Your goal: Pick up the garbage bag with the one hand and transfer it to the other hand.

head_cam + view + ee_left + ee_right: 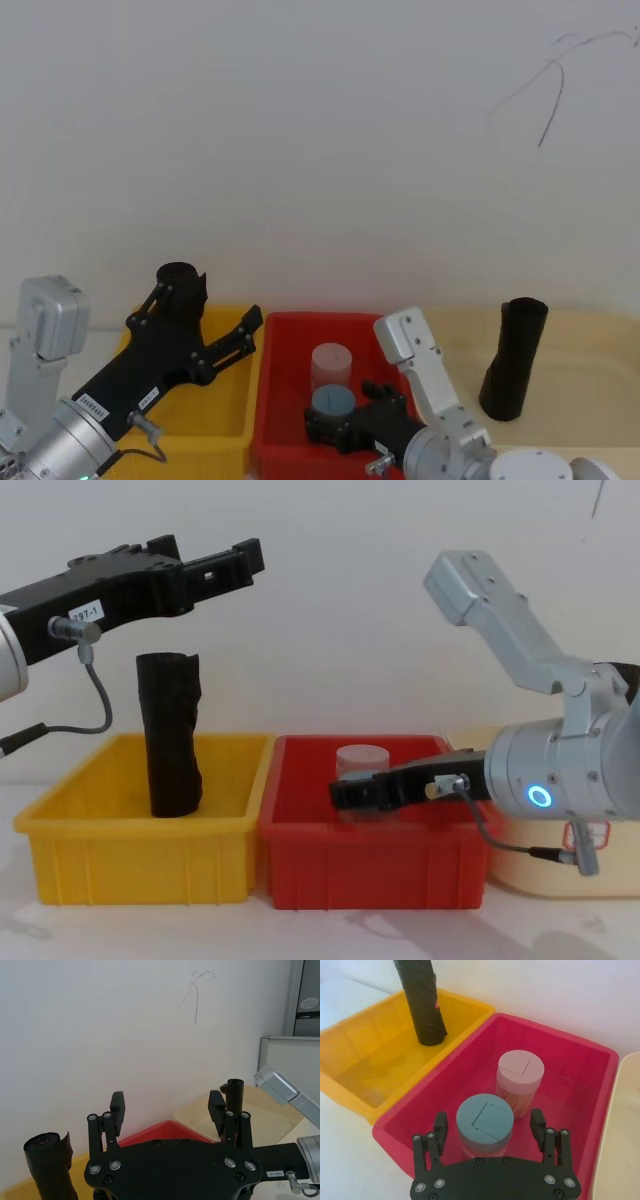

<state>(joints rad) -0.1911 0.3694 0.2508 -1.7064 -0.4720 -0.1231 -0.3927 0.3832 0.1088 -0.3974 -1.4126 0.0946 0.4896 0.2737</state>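
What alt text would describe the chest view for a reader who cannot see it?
The left gripper hangs open above a yellow bin holding an upright black roll. The right gripper reaches low into the red bin beside it, near a clear jar.

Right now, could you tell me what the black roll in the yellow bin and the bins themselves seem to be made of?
The garbage bag roll looks like thin matte black plastic film: its surface is wrinkled and a loose edge flaps near the top. The yellow bin and red bin look like rigid moulded plastic, smooth with a slight sheen, with ribbed outer walls.
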